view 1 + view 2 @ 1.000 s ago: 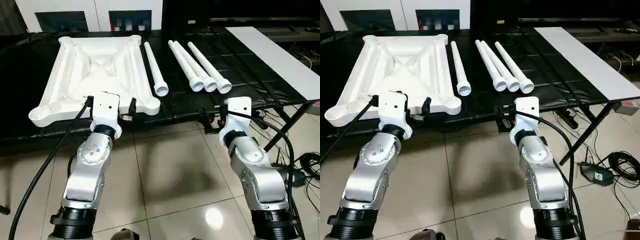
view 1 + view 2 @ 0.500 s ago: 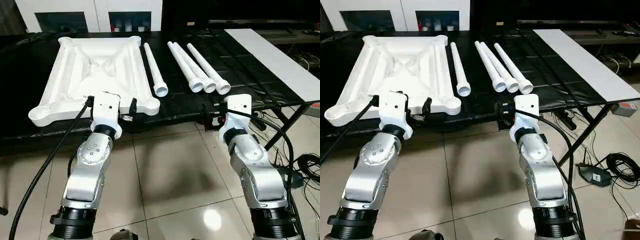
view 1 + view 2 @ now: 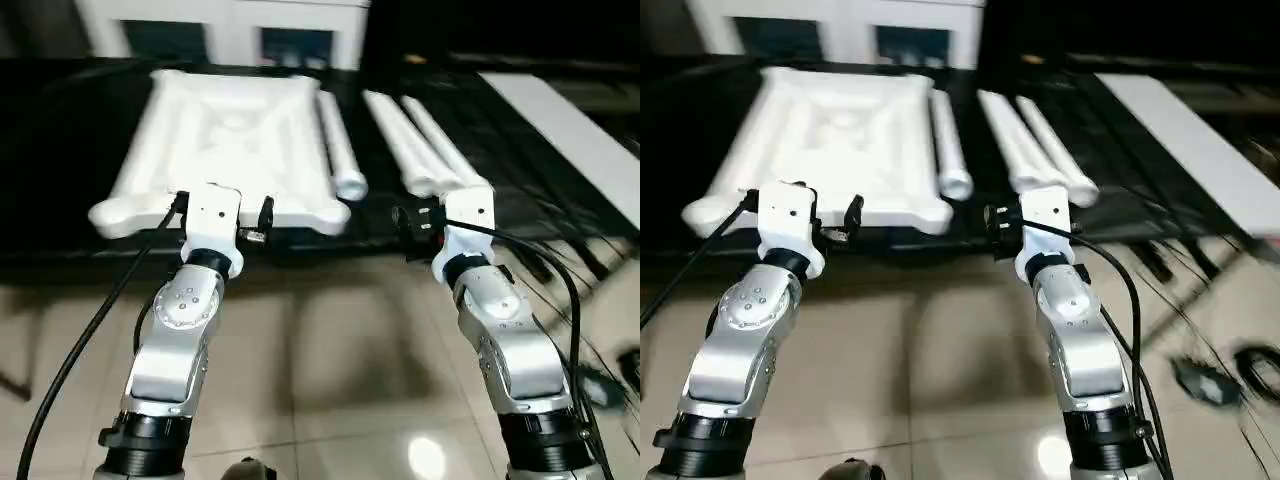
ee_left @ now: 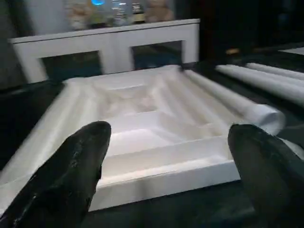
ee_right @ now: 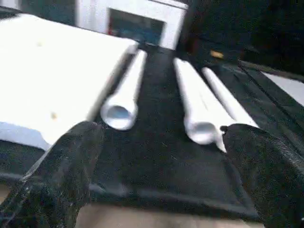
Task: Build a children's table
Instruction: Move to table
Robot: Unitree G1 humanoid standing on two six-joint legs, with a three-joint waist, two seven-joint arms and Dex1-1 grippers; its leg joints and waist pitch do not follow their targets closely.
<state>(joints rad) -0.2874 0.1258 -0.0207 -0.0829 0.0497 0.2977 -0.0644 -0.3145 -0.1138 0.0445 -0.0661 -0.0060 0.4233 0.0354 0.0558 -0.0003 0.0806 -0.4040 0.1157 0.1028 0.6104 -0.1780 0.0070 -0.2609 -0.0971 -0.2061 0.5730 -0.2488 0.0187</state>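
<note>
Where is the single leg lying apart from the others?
In the left eye view, the leg lies on the black table just right of the tabletop, with the other legs further right.

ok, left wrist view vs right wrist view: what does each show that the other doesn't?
Left wrist view alone: the ribbed, recessed underside of the tabletop, seen between the open left pincer fingers. Right wrist view alone: the open round end of a leg of the cluster, lying on the black table cover between the open right pincer fingers. Both share: part of the tabletop, white legs beside it, and the white cabinet behind.
</note>
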